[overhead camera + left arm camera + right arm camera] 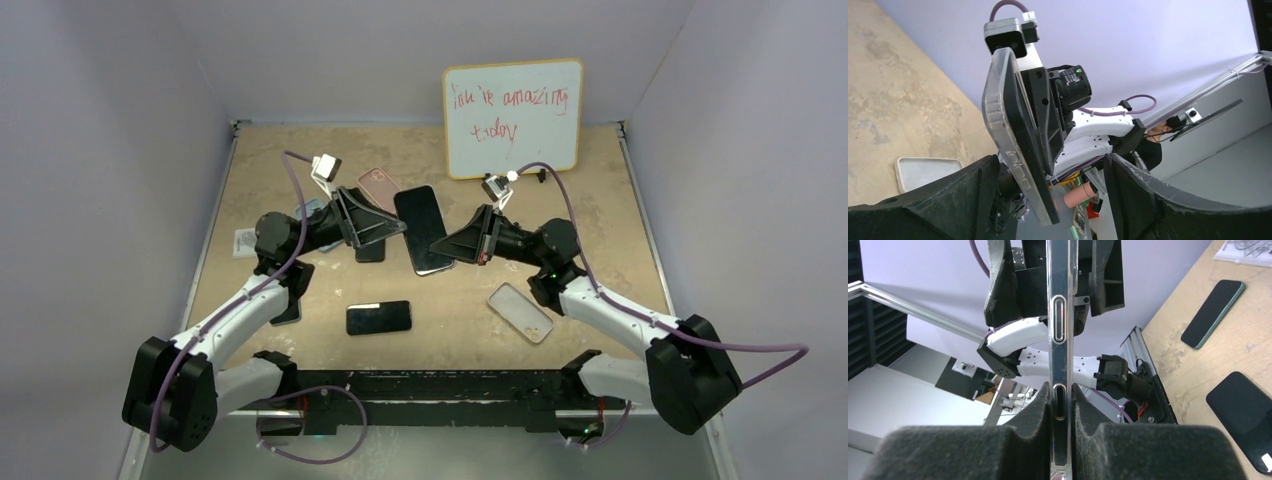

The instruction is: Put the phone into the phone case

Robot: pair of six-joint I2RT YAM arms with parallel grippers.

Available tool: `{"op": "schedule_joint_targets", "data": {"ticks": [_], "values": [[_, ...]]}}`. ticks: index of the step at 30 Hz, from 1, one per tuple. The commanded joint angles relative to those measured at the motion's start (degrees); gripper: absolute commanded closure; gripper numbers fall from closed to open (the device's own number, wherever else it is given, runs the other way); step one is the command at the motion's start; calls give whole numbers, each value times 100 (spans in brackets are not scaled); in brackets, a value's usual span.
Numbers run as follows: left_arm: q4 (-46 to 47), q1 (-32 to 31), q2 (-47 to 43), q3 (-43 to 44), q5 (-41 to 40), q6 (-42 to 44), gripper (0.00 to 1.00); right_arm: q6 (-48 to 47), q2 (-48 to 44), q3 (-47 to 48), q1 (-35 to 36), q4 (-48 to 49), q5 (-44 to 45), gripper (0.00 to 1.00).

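Observation:
A black phone (420, 215) is held up over the middle of the table, with a clear phone case (1060, 315) wrapped around its rim. My right gripper (442, 246) is shut on its near end, and the foam pads (1035, 410) press both faces. In the left wrist view the cased phone (1008, 135) stands edge-on between the spread fingers of my left gripper (1053, 200). It is close to the left finger (958, 195) and well apart from the other. From above, the left gripper (398, 228) straddles the phone's left side, open.
On the table lie a second clear case (520, 312), a black phone (379, 317), a pink case (380, 183), a dark phone (290, 290) under the left arm and a leaflet (247, 241). A whiteboard (512, 117) leans on the back wall.

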Motion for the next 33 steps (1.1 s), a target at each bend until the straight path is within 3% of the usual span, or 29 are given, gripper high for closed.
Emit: {"op": "schedule_joint_targets", "data": {"ticks": [1, 13, 18, 22, 27, 33], "values": [[949, 23, -29, 5, -105, -352, 23, 187, -67, 112, 43, 799, -270, 100], [1064, 23, 14, -38, -317, -399, 53, 150, 15, 49, 173, 786, -426, 100], [944, 23, -67, -93, -411, -354, 73, 0, 26, 15, 267, 570, -408, 100], [321, 23, -207, -16, -447, 7, 99, -58, -22, -22, 280, 479, -367, 100], [-1326, 23, -409, 356, -539, 912, 100, -300, -103, 50, 289, 34, -299, 100], [-2473, 23, -575, 714, -687, 1586, 100, -476, -154, 141, 290, -316, -224, 97]]}}
